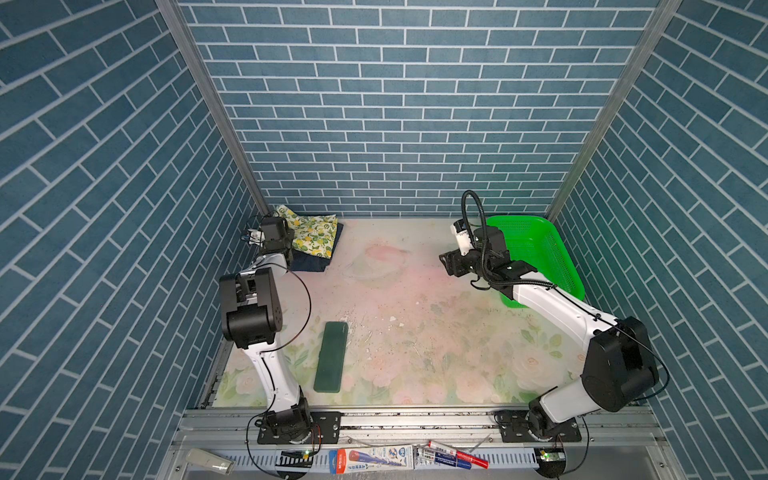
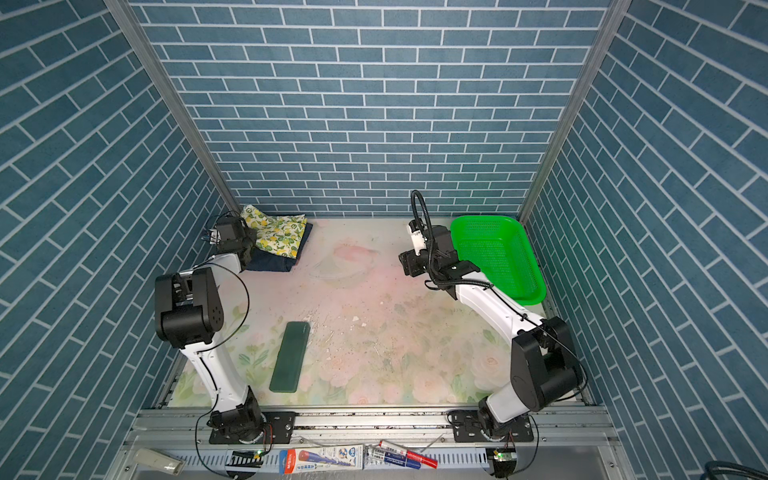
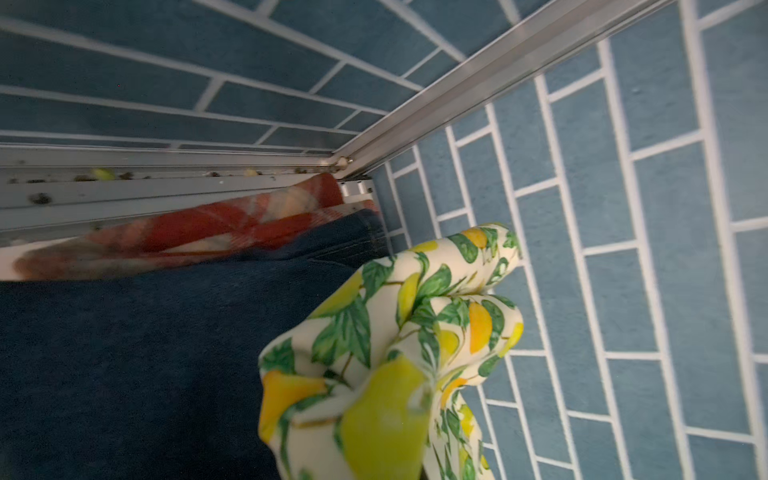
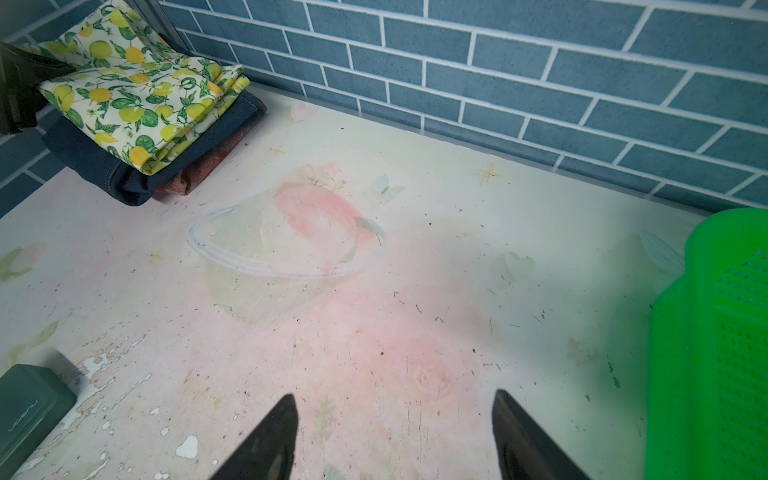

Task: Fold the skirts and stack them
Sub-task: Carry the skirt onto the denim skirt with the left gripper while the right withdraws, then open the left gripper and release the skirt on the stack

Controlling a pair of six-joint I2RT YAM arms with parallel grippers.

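Note:
The three skirts lie stacked in the far left corner. The lemon-print skirt (image 1: 316,232) (image 4: 137,95) is on top, and the dark blue denim skirt (image 1: 309,262) (image 3: 124,353) is under it. Lowest is the rust-red plaid skirt (image 3: 216,226) (image 4: 199,170). My left gripper (image 1: 289,246) sits at the stack's left edge. The lemon cloth (image 3: 415,332) bunches up at its jaws and hides the fingers, and it looks pinched there. My right gripper (image 4: 395,436) (image 1: 446,264) hovers open above bare table, right of centre, and holds nothing.
A green mesh basket (image 1: 519,219) (image 4: 706,332) stands at the far right, close behind my right arm. A flat dark green pad (image 1: 331,357) (image 4: 29,411) lies near the front left. Blue brick walls close in the table on three sides.

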